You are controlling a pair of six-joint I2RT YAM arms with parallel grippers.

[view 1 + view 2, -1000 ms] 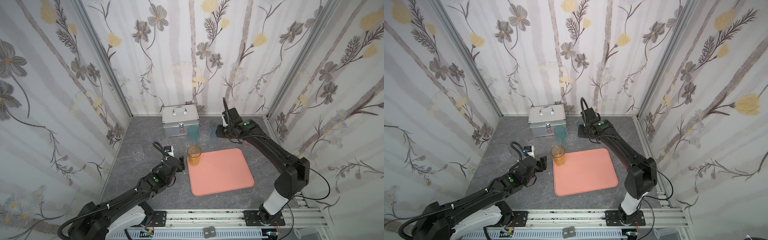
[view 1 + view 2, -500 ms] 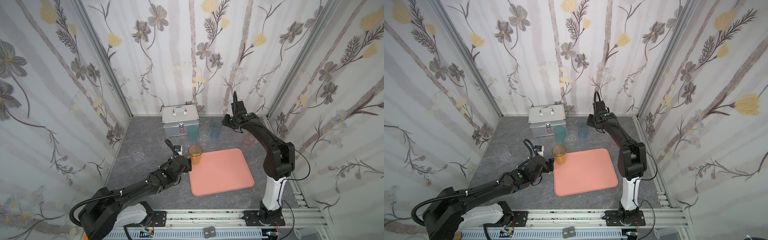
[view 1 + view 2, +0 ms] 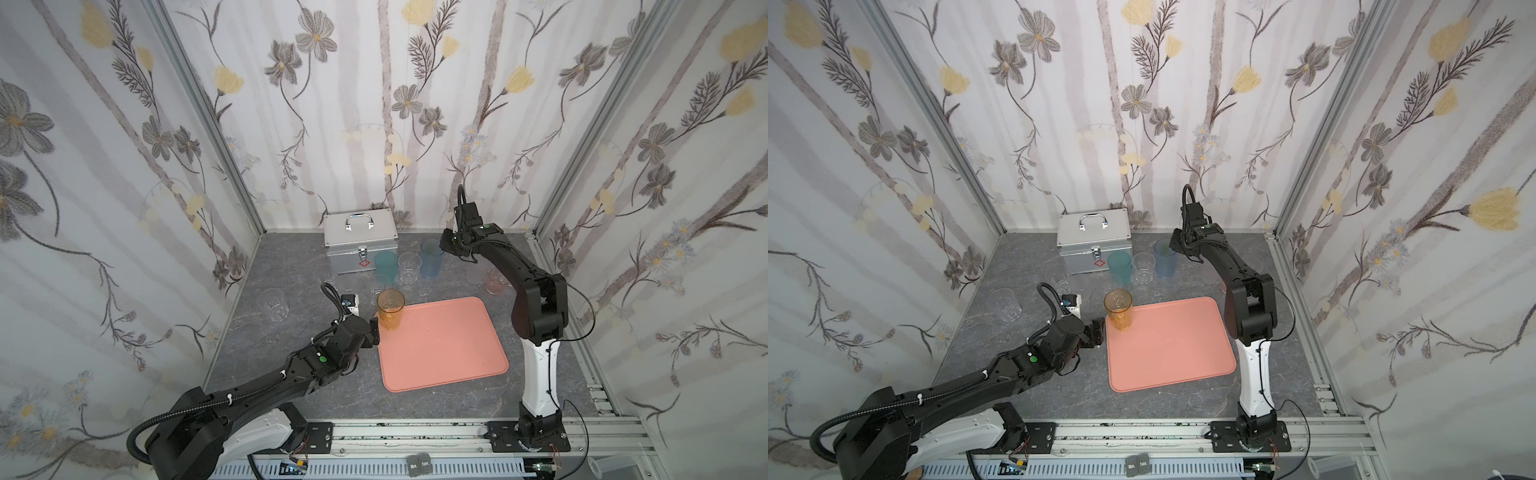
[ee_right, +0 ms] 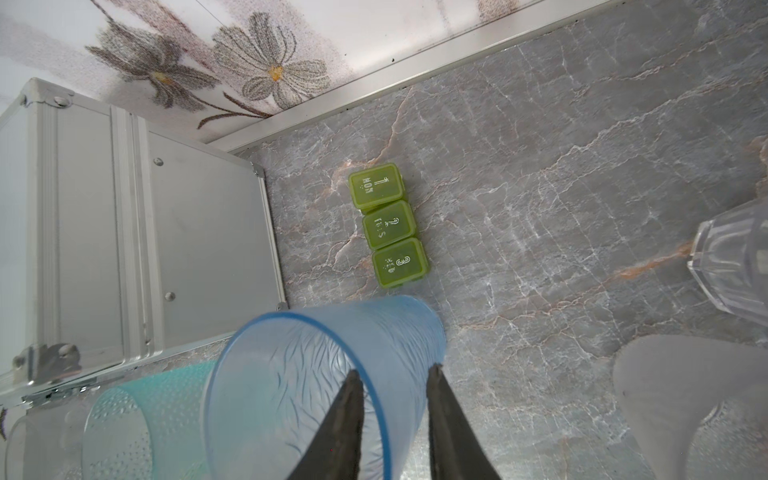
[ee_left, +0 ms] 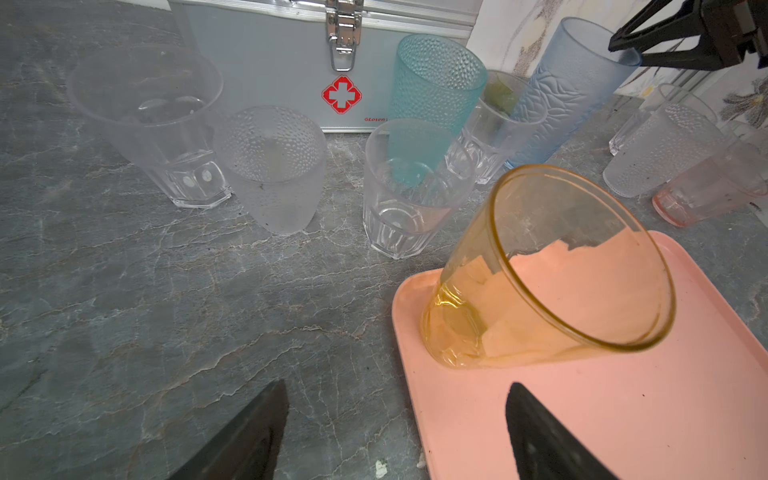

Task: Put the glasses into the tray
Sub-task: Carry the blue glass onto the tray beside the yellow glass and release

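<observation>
Straddling rim of blue glass (image 4: 291, 365) with right jaws, cannot tell if pinching; seems light, slippery, I squeeze gently; left jaws spread

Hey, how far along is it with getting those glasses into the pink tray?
Done: one amber glass stands in a corner of the tray, with the left gripper open and clear of it. In hand: the right gripper straddles the rim of the blue glass; whether it grips yet is unclear. Left: that one plus the teal glass, the pinkish glass, the frosted glass and several clear glasses, all off the tray.
</observation>
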